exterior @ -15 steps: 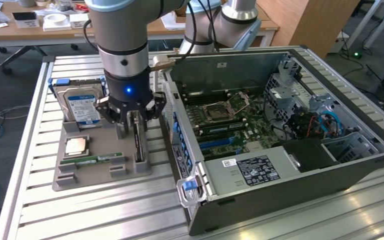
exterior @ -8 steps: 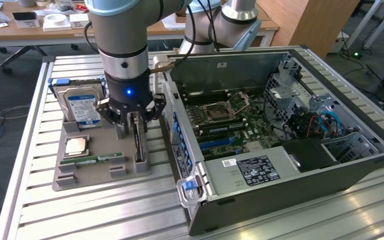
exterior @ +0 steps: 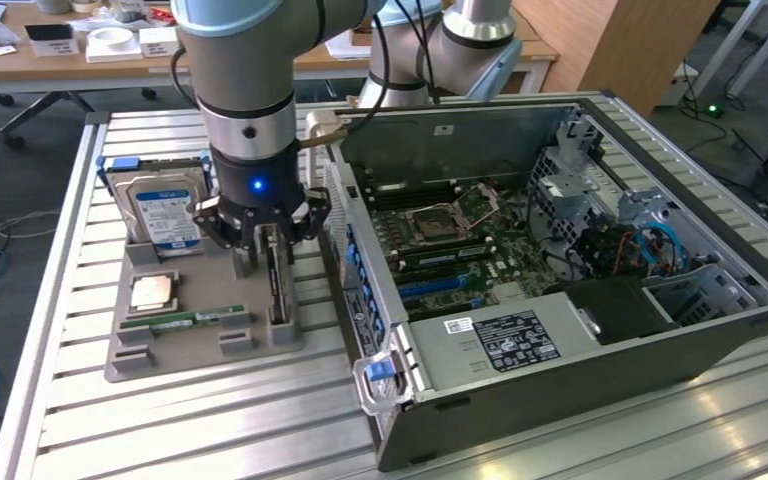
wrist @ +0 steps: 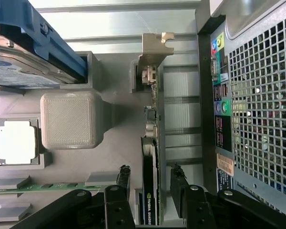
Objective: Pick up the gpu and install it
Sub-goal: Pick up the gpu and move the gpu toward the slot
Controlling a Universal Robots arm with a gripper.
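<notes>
The gpu (exterior: pixel 279 290) stands on edge in a slot of the grey holder tray (exterior: pixel 197 358), to the exterior view's left of the open computer case (exterior: pixel 558 250). In the wrist view the gpu (wrist: pixel 151 143) is a thin dark card seen edge-on, with its silver bracket (wrist: pixel 152 52) at the far end. My gripper (exterior: pixel 265 262) is lowered straight over the card. It (wrist: pixel 151 177) stands open, with one black finger (wrist: pixel 124 174) on each side of the card and a small gap at both sides. Nothing is held.
On the same tray are a hard drive with a blue label (exterior: pixel 160 205), a square processor (exterior: pixel 155 292) and a green memory stick (exterior: pixel 197 320). The case's rear panel (wrist: pixel 257 95) rises close beside the card. The motherboard (exterior: pixel 451 245) lies exposed inside the case.
</notes>
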